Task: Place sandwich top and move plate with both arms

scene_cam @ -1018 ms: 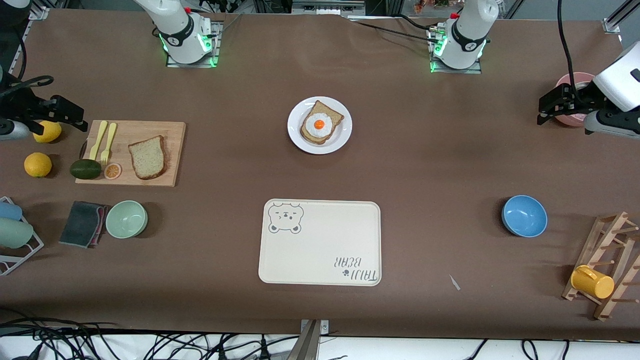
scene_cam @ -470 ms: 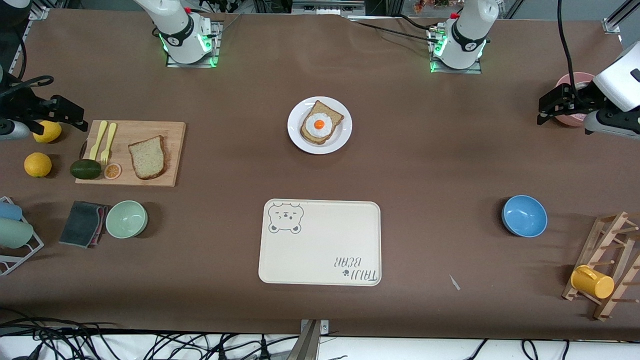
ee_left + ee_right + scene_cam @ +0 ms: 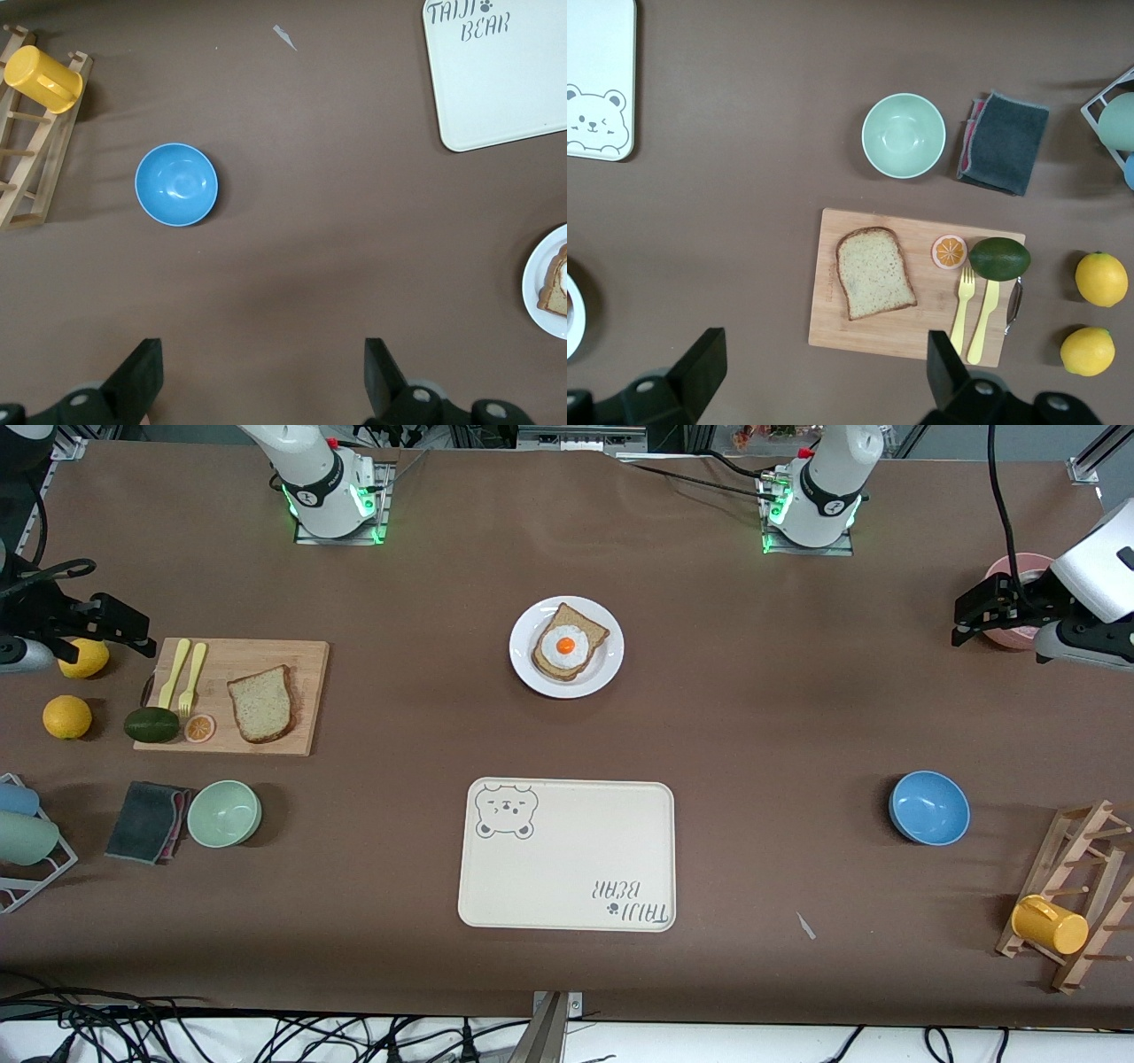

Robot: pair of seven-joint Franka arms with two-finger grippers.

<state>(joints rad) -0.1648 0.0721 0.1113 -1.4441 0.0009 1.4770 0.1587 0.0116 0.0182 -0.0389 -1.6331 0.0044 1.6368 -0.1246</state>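
Brown bench, nothing started: the sandwich top point(image 3: 260, 704) lies on the cutting board point(image 3: 301, 657) toward the right arm's end, one plate point(image 3: 607, 671) mid-bench holding one bread slice and one egg. Right claw point(image 3: 819, 376) and left claw point(image 3: 264, 376) both hang spread wide at opposite bench edges.

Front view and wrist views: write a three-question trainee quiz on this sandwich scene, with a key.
1. True or false: the sandwich top lies on the cutting board.
2. What sits on the bread on the plate?
   A. orange slice
   B. fried egg
   C. avocado
3. Fill in: the left hand and the right hand are both ____.

Key: 1 true; 2 B, the fried egg; 3 open.
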